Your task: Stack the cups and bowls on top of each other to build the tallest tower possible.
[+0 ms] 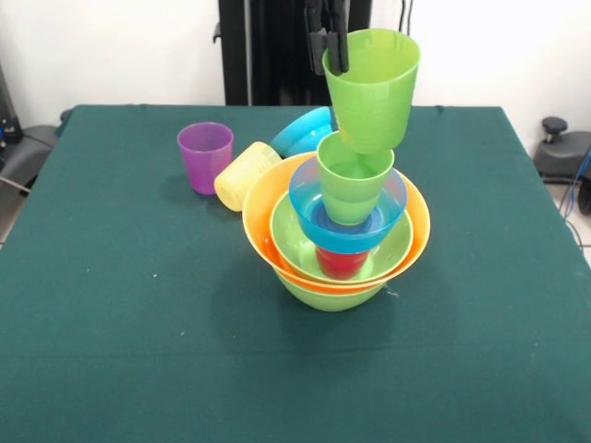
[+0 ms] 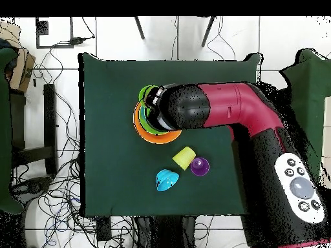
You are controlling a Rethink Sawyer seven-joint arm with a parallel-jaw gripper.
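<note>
So the tower (image 1: 337, 235) sits roughly mid-table on the green table (image 1: 129, 351), and I'll use it as the anchor for everything else. Working from its near side up and back: at the bottom is a lime green bowl (image 1: 328, 293), with the big orange bowl (image 1: 268, 208) nested in it, then a second lime green bowl (image 1: 294, 242) inside that. A red cup (image 1: 340, 262) stands in that inner bowl, and a blue bowl (image 1: 349, 220) rests on top of the red cup. Inside the blue bowl there's a light green cup (image 1: 353, 177), upright.

Right above that, a second light green cup (image 1: 374, 88) hangs tilted, its base just over the mouth of the stacked one. The gripper (image 1: 331, 46) is clamped on its rim, on the left side in the front view, black fingers pinching the cup wall.

Behind the tower and to its left in the front view, a ribbed pale yellow cup (image 1: 245, 175) lies on its side just beside the orange bowl. The purple cup (image 1: 205, 155) stands upright next to the yellow one, further from the tower. The other blue bowl (image 1: 303, 131) is tipped on its side behind the tower.

From overhead the red and black arm (image 2: 220, 106) covers most of the tower.
</note>
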